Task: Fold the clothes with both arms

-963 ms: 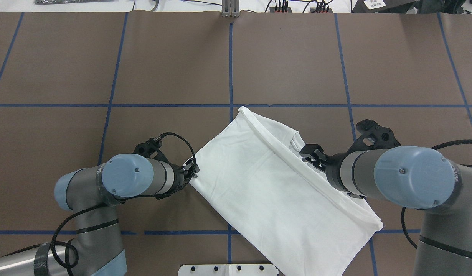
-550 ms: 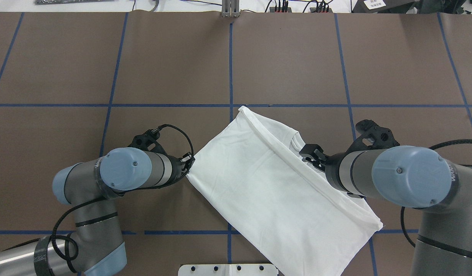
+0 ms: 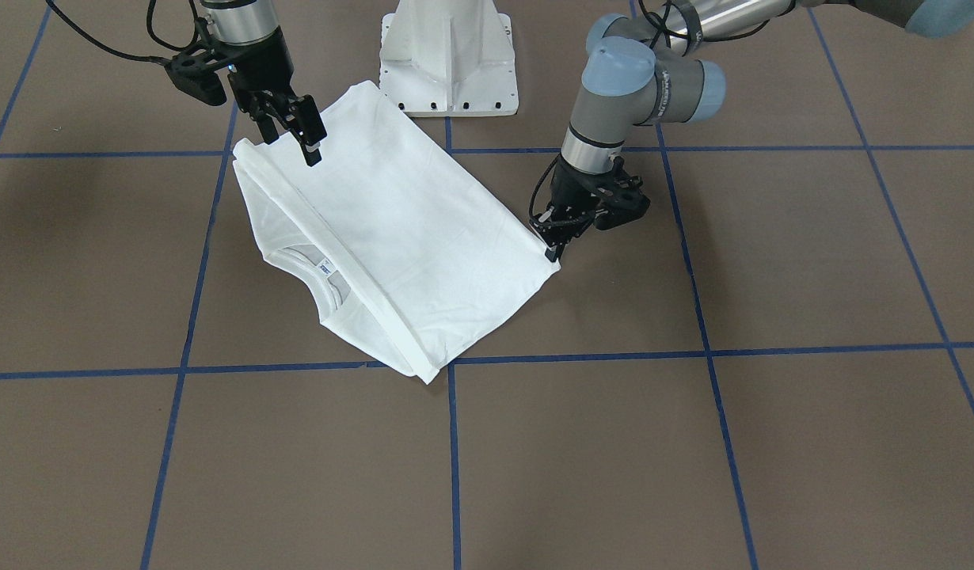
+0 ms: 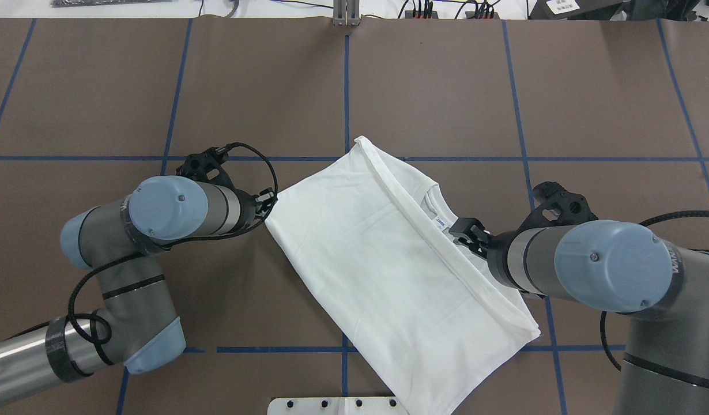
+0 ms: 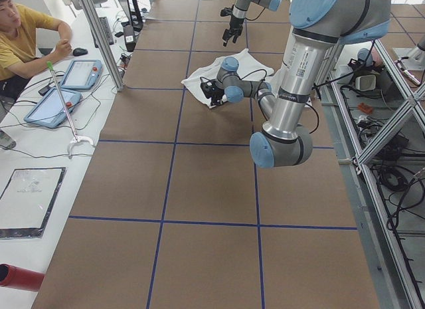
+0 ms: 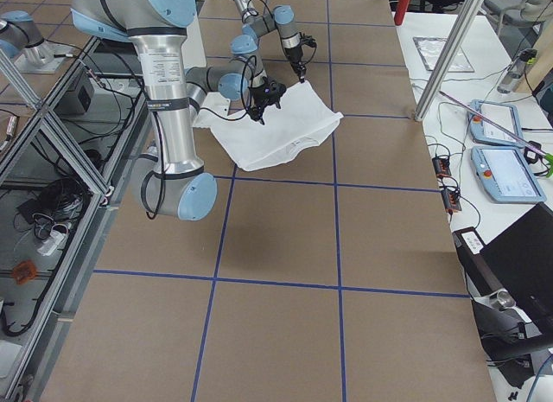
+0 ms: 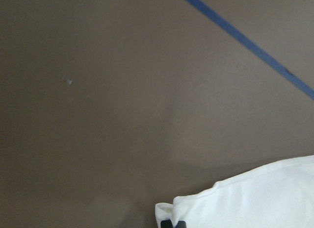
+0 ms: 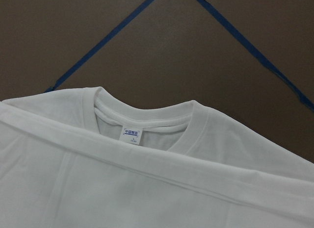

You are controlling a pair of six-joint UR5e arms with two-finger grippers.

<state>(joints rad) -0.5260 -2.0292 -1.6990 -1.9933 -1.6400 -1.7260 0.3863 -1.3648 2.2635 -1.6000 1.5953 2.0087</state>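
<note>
At the left of the overhead view, the left tool (image 3: 551,252) reaches the near-left corner of the white T-shirt (image 4: 377,253). Its fingers are pressed together on that corner, pinching the cloth. The left wrist view shows only the white corner with dark fingertips at the bottom edge, over the bare brown counter (image 4: 447,86). The shirt lies folded in the middle of the counter, set diagonally to the blue tape lines (image 4: 346,104). A doubled band of cloth runs along its right side. Past that band, the ribbed collar (image 8: 147,115) and small neck tag (image 8: 131,135) peek out, clearest in the right wrist view, which shows none of its own fingers. On the right, the right tool (image 4: 461,233) hangs above the shirt beside the collar. The front-facing view shows its fingers spread apart and holding nothing.
</note>
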